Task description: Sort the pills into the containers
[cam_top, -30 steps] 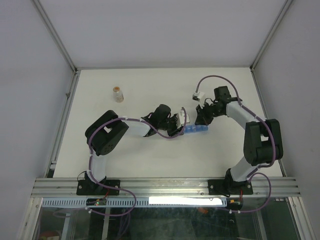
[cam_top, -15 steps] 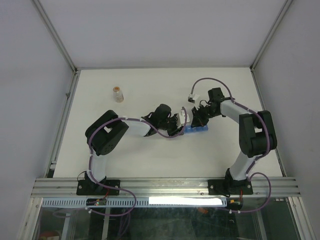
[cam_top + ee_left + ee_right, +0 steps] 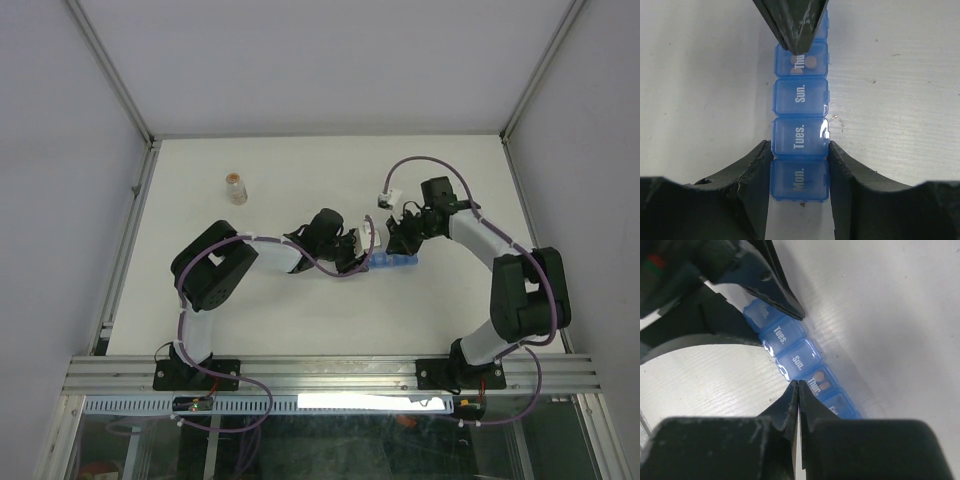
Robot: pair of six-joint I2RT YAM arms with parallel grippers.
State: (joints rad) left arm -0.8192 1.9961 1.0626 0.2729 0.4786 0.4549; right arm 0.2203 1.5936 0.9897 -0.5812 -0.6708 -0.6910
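Blue translucent pill-organiser strip [image 3: 800, 97] sat clamped in L end effector [image 3: 799, 150]; R end effector [image 3: 797, 384], tips together, needed gentle press on Thu lid [image 3: 816, 381].

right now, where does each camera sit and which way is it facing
top external: fixed above and behind the bases, looking down at the table; both arms, a bottle.
left wrist: on the left arm, facing along the pill organiser; left end effector grips its Mon. end.
right wrist: on the right arm, facing down at it; shut right end effector by Thu.
shared: both wrist views show the organiser and the opposite end effector.
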